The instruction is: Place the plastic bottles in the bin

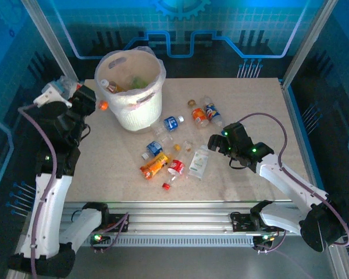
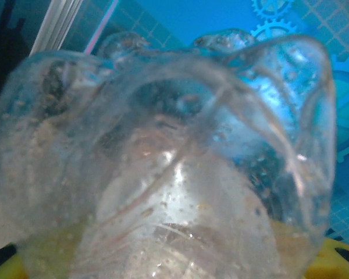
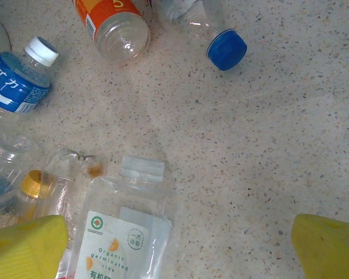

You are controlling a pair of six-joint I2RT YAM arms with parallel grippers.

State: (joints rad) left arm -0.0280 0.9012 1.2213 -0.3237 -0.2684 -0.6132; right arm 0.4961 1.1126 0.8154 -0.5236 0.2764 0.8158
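Left gripper (image 2: pixel 173 264) was pinched on a clear plastic bottle (image 2: pixel 163 157). The bottle's moulded base sat so close to the lens that its label and cap were hidden. Only slivers of my yellow pads (image 2: pixel 337 267) showed at the lower corners.

Top view: my left arm stood just left of the bin (image 1: pixel 157 81). An orange cap (image 1: pixel 103 106) showed just beside the bin wall; I could not tell what it belonged to.

Right gripper (image 3: pixel 175 250) hung spread wide over the table (image 3: pixel 267 145), gripping nothing, fingertips cut by the frame edge. A clear bottle (image 3: pixel 125 232) lay partly cropped below it. Near it lay a blue-labelled bottle (image 3: pixel 14 87), an orange-labelled bottle (image 3: pixel 113 29) and a blue-capped bottle (image 3: pixel 212 29), all cropped.
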